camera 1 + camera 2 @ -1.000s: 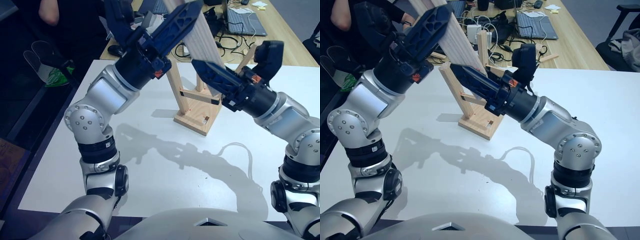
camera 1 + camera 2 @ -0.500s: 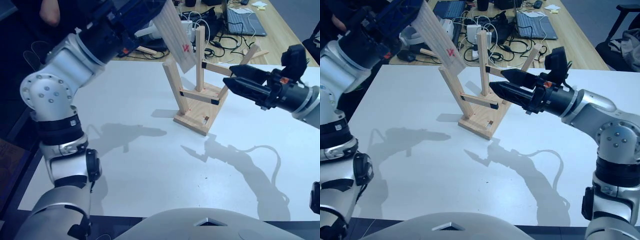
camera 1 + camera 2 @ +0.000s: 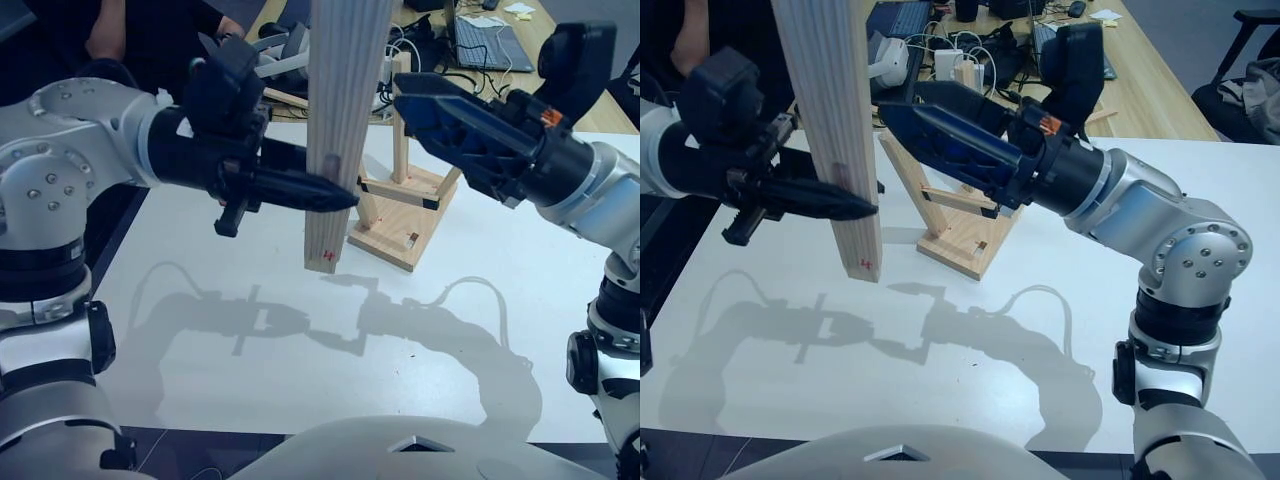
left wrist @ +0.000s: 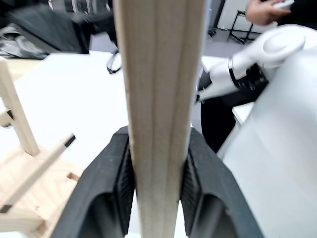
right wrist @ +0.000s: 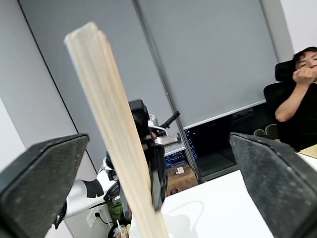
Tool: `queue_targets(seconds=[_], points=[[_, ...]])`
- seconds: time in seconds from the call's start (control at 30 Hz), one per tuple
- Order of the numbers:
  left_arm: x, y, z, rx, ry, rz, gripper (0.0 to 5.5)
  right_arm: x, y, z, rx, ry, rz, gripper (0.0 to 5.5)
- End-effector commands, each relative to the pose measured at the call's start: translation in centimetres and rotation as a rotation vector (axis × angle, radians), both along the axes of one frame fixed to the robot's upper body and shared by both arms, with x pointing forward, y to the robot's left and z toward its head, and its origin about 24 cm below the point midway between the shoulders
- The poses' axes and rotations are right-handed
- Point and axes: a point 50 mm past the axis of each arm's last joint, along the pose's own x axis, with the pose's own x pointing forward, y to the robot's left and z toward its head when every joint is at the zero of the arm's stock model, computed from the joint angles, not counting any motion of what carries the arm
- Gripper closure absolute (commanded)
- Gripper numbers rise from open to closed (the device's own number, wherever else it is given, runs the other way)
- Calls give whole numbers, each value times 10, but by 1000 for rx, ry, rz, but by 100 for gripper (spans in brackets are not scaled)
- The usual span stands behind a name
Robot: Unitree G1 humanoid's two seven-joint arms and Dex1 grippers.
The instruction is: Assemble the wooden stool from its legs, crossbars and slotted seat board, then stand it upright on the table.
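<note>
Judging by the layout, the step in hand is bringing the last leg to the seat board. Left of the leg frame (image 3: 398,228), the left gripper (image 3: 335,192) clamps a loose leg (image 3: 345,90), a long pale plank with straight grain and a grooved edge, held upright with its lower end well above the white table (image 3: 300,385). The frame is square pale sticks and dark-ended crossbars on a slotted block. Above it, the right gripper (image 3: 902,102) gapes wide beside the plank. Next it probably needs to grip the leg so its end can go into the board's empty slot.

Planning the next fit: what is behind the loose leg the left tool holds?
The partly assembled leg frame, standing on the table. From the left eye, the held leg covers most of one slanted leg.
</note>
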Motion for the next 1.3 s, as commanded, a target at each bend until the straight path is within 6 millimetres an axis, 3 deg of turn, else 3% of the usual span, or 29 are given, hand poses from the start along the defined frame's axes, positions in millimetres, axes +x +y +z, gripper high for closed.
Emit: queue_targets(seconds=[0.03, 0.2, 0.63, 1.03, 1.2, 1.3], points=[[0, -1, -11, 74, -6, 8, 449, -5, 6, 8, -45, -49, 70, 20], [4, -7, -16, 95, -25, 5, 449, -3, 12, 7, -120, -86, 91, 20], [1, -18, -17, 83, -36, -18, 449, 6, 22, -9, -184, -86, 51, 229], [5, -21, -19, 74, -54, -4, 450, 6, 22, -9, -172, -113, 67, 440], [9, -22, -16, 68, -88, 29, 450, 8, 21, -9, -167, -114, 51, 441], [14, -22, -13, 53, -108, 64, 385, 10, 20, -10, -169, -118, 31, 450]])
